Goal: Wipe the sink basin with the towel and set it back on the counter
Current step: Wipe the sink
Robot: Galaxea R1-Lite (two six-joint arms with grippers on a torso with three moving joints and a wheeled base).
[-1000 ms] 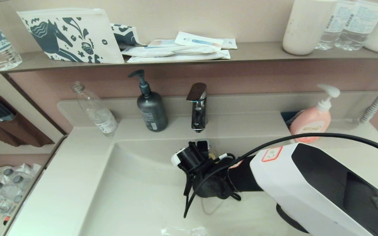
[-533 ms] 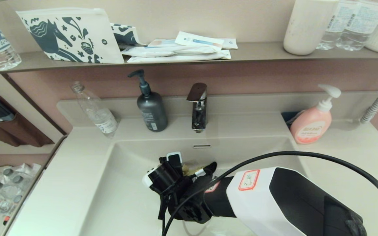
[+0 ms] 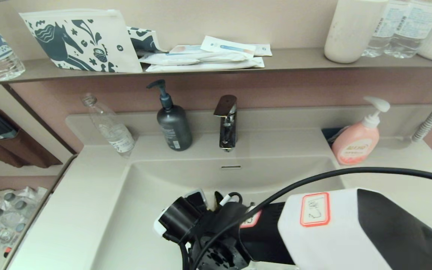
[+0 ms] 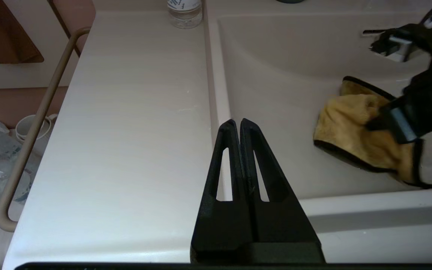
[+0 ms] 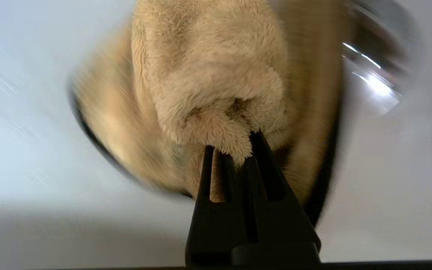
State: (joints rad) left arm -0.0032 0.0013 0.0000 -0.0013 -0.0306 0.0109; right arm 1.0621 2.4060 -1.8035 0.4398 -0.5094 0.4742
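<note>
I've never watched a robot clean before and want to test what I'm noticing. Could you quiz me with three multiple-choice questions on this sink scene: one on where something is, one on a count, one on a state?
1. Where is the towel?
A. On the wall shelf
B. Inside the sink basin
C. Draped over the faucet

2. How many pump bottles stand on the counter?
A. Two
B. Four
C. None

3. How is the right gripper?
A. Wide open, holding nothing
B. Shut on the faucet
C. Shut on the towel

Answers:
1. B: the left wrist view shows the yellow cloth lying on the basin floor.
2. A: a dark grey pump bottle left of the faucet and a pink pump bottle to its right.
3. C: the right wrist view shows fluffy cloth pinched between the fingers.
</note>
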